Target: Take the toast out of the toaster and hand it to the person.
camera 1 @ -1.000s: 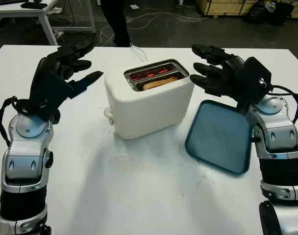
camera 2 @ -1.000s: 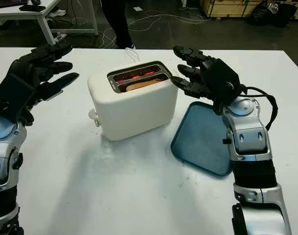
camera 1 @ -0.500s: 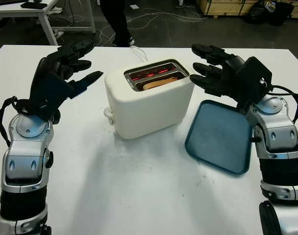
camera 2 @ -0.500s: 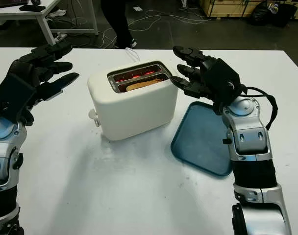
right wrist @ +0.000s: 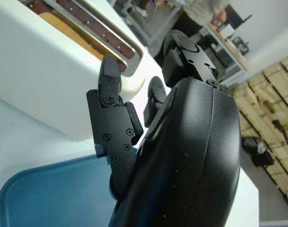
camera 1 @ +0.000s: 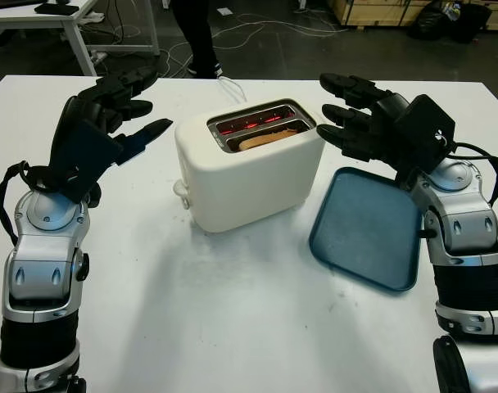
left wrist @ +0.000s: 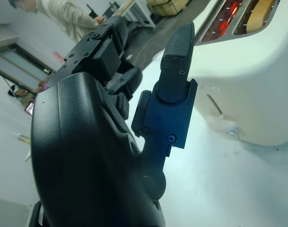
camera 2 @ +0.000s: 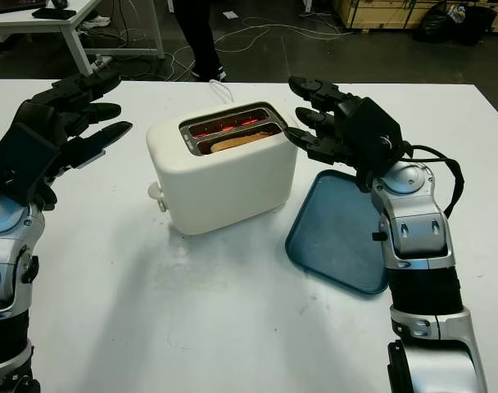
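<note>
The toast (camera 1: 268, 137) sits in the nearer slot of the toaster (camera 1: 249, 168), centre frame, its long axis running left to right. The right robot hand (camera 1: 355, 123), released and empty, hovers just beside that end; the left robot hand (camera 1: 118, 106), also empty, hangs farther off.

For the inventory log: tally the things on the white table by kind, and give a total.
Toaster: 1
Toast: 1, in the toaster's near slot
Tray: 1
Total: 3
</note>
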Controlling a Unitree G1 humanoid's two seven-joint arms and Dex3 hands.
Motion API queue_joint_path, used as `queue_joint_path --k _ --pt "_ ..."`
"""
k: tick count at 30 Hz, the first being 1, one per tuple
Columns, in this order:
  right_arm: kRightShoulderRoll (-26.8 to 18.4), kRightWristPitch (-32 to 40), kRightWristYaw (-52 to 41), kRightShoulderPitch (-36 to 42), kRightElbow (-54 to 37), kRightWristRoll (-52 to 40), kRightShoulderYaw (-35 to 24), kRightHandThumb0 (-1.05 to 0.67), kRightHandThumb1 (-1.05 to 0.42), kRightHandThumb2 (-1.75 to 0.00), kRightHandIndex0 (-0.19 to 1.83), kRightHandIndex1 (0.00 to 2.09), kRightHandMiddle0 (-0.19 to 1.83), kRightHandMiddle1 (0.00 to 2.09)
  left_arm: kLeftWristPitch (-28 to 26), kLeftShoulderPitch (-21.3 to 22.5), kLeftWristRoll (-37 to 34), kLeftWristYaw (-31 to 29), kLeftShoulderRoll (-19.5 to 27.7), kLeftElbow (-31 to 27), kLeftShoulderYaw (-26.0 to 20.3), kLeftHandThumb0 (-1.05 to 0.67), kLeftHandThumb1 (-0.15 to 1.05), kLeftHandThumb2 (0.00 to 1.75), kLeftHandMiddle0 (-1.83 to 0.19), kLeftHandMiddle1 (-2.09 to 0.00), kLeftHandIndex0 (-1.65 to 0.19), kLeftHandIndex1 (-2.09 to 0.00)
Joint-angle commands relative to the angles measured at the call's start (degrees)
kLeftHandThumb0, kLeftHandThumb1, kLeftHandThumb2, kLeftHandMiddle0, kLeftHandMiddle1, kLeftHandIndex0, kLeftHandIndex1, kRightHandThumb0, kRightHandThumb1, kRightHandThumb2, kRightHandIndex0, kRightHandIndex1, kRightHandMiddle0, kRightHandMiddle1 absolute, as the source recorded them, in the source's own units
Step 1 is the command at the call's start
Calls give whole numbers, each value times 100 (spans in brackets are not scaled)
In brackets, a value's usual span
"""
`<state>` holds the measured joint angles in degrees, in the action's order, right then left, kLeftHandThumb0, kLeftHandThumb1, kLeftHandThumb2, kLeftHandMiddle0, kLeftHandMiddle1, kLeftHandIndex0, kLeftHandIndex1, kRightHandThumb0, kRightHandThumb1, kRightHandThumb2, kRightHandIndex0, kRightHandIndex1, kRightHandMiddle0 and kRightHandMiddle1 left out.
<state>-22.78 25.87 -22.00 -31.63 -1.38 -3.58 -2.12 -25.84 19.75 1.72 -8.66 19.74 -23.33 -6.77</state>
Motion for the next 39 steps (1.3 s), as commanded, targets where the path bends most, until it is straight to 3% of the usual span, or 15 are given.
queue_joint_path --k 1,39 --pt "3 -35 35 -40 2 -31 -44 -17 -92 -33 25 11 31 1 35 18 -28 7 -35 -9 -6 -47 92 0 -22 -78 -55 -2" --pt "11 -56 22 -10 -6 -44 -77 -18 -92 -32 19 25 31 1 -5 11 -61 -13 -56 -50 -29 -47 92 3 -17 -79 -51 -1"
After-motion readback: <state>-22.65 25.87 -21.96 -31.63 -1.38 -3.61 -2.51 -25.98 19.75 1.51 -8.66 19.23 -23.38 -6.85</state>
